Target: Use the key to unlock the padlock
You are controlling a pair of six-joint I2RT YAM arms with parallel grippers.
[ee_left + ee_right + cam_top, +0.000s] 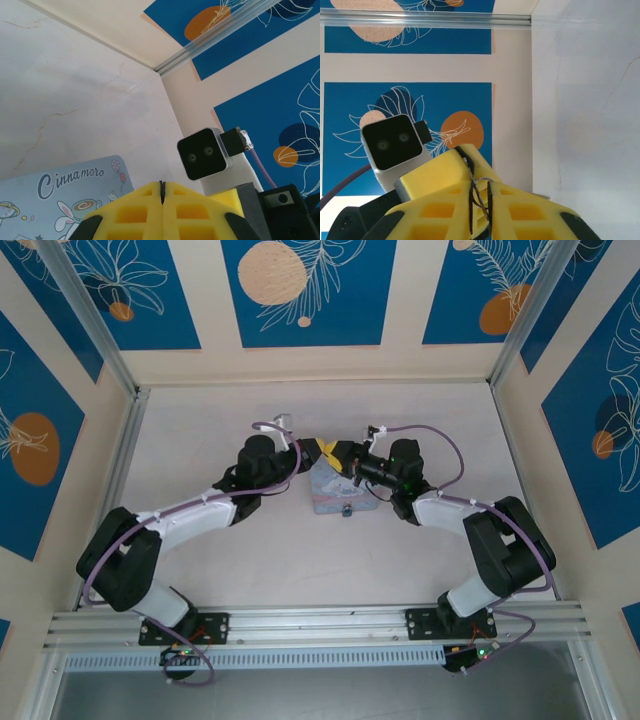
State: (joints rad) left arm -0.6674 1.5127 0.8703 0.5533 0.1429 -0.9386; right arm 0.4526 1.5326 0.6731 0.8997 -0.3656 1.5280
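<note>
Left gripper (161,186): pressed together, key still between, mid-handover. Right gripper (480,205): pinched on thin dark sliver, likely key (481,186). Padlock (345,510) at 6 o'clock edge of tin (322,492), apparently not yet opened. Remaining: insertion, turn.

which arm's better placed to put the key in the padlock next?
Right gripper, probably: its jaws pinch a thin dark sliver, seemingly the key. Left gripper: jaws shut, key still held, mid-handover. Padlock sits at the near edge of the tin.
</note>
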